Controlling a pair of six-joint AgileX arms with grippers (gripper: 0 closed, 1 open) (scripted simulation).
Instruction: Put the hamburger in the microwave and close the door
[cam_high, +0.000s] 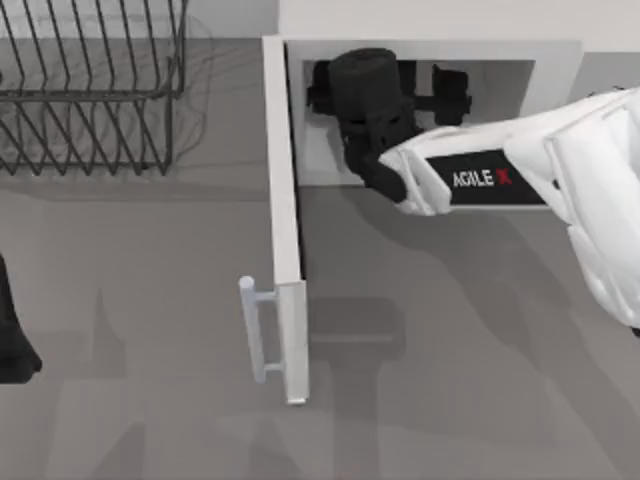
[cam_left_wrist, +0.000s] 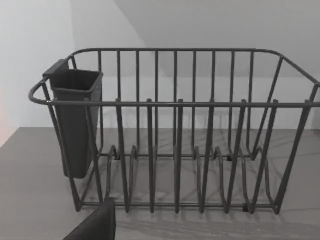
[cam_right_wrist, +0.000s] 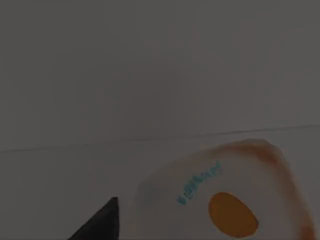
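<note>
The right hand (cam_high: 365, 135) reaches well inside the microwave (cam_high: 430, 45) cavity, and its wrist view, dim but readable, shows the hamburger (cam_right_wrist: 225, 195) close ahead of the fingers against the inner wall; whether the hand is clamped on it cannot be told. The door (cam_high: 285, 220) stands fully open, swung out toward the desk's (cam_high: 150, 300) left side, nearer the parked left arm facing the wire rack (cam_left_wrist: 175, 135).
</note>
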